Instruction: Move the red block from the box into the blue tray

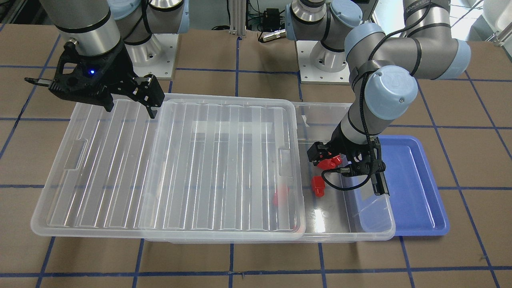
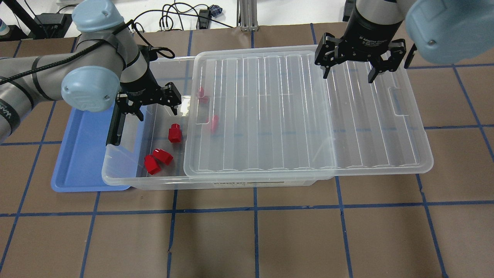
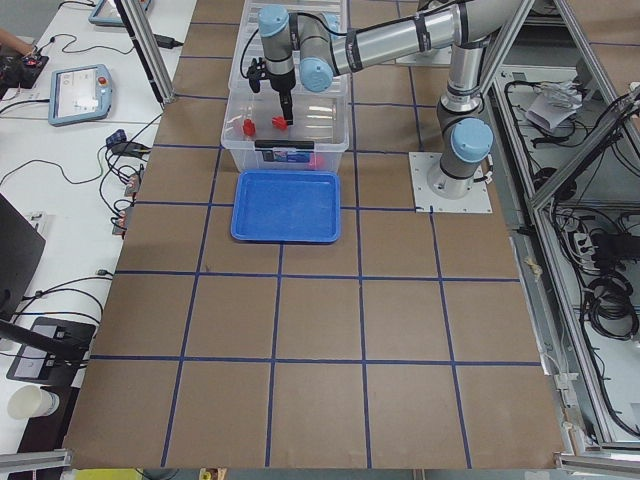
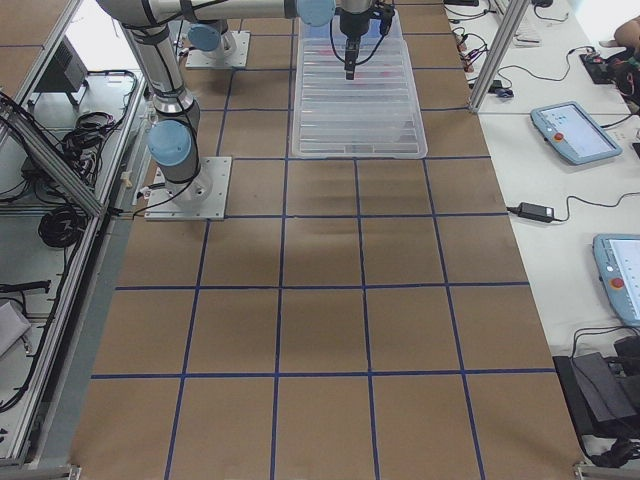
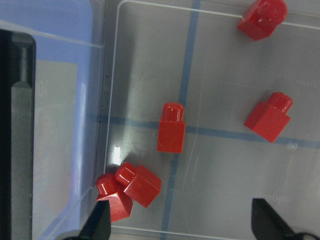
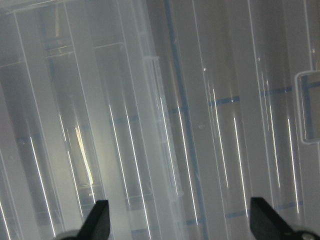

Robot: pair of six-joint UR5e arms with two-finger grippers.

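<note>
The clear box [image 2: 127, 178] lies across the table with its ribbed lid [image 2: 308, 116] slid toward my right, so the end by the blue tray [image 2: 83, 154] is open. Three red blocks lie in the open end: one [image 2: 175, 133] alone and a touching pair [image 2: 157, 160] near the box corner. Others show blurred under the lid [image 2: 214, 122]. My left gripper [image 2: 148, 106] is open and empty, just above the open end; the left wrist view shows the lone block [image 5: 171, 128] ahead of its fingertips [image 5: 100, 225]. My right gripper [image 2: 349, 73] is open and empty over the lid.
The blue tray [image 1: 412, 188] sits partly under the box's end and holds nothing. A black latch bar [image 2: 114, 127] stands at that end wall, beside my left gripper. The slid lid overhangs the box on my right side [image 1: 60, 200]. Brown table with blue tape lines surrounds it.
</note>
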